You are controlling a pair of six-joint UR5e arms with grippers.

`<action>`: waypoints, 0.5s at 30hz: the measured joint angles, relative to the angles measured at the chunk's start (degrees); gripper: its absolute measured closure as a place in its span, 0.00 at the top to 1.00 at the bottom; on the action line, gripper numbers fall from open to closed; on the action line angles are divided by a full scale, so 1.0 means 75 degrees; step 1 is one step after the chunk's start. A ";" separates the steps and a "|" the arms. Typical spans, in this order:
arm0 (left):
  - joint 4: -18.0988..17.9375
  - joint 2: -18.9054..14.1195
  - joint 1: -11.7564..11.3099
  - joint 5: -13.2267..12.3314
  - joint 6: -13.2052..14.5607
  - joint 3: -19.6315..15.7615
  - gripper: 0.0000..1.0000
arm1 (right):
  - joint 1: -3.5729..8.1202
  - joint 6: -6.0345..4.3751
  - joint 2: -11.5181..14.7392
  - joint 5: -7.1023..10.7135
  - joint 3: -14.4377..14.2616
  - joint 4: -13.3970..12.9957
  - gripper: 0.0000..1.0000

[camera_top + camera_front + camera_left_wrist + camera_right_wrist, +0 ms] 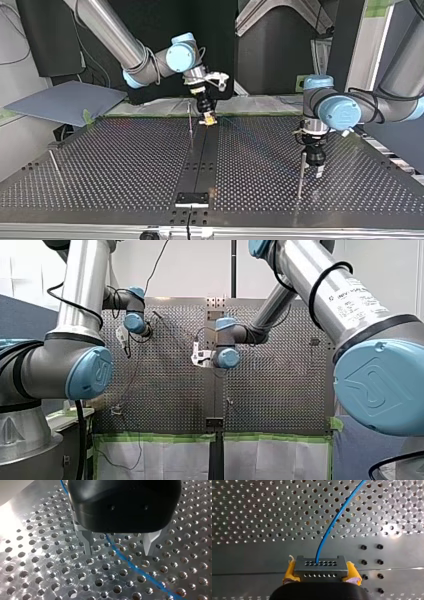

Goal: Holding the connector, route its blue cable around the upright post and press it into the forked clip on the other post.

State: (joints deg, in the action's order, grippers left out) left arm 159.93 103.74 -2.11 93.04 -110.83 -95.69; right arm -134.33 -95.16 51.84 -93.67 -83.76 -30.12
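In the right wrist view, my right gripper (320,574) is shut on a grey connector (320,565), held between its yellow pads (289,573). A blue cable (331,526) leaves the connector's face and curves away over the perforated plate. In the top view the connector (208,119) hangs just above the table beside a thin upright post (190,122). My left gripper (118,548) is open, and the blue cable (136,568) runs under it between the metal fingers (88,542), untouched. In the top view my left gripper (316,167) hovers beside a second post (301,172). I cannot make out a forked clip.
The perforated table (110,165) has a dark centre strip (200,160) ending in a small black block (192,198) at the near edge. A thin post stands at the top view's left. Green tape (155,437) lines the table's edge in the front view.
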 joint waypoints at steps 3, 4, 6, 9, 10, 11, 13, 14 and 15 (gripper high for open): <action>-0.0011 0.0000 -0.0001 0.0004 0.0000 0.0000 1.00 | 0.0005 -0.0048 -0.0005 -0.0003 -0.0191 -0.0191 0.00; -0.0014 0.0000 -0.0001 0.0008 0.0000 0.0000 1.00 | 0.0006 -0.0059 -0.0008 -0.0006 -0.0247 -0.0247 0.00; -0.0016 0.0000 0.0000 0.0027 0.0000 0.0000 1.00 | 0.0015 -0.0079 -0.0011 -0.0027 -0.0374 -0.0373 0.00; -0.0017 0.0000 0.0004 0.0055 0.0000 0.0000 1.00 | 0.0044 -0.0107 -0.0039 -0.0115 -0.0574 -0.0571 0.00; -0.0015 0.0000 0.0009 0.0060 0.0000 0.0000 1.00 | 0.0053 -0.0108 -0.0061 -0.0150 -0.0636 -0.0635 0.00; -0.0013 0.0000 0.0010 0.0062 0.0000 0.0000 1.00 | 0.0061 -0.0104 -0.0091 -0.0189 -0.0697 -0.0698 0.00; -0.0010 0.0000 0.0013 0.0065 0.0000 0.0000 1.00 | 0.0071 -0.0085 -0.0186 -0.0296 -0.0839 -0.0837 0.00; -0.0007 0.0000 0.0017 0.0066 0.0000 0.0000 1.00 | 0.0070 -0.0075 -0.0235 -0.0348 -0.0897 -0.0897 0.00; -0.0006 0.0000 0.0020 0.0067 0.0000 -0.0001 1.00 | 0.0060 -0.0060 -0.0311 -0.0426 -0.0982 -0.0977 0.00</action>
State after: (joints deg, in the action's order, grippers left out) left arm 159.88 103.74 -1.96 93.54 -110.83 -95.69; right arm -133.88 -95.61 49.51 -96.86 -91.13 -37.45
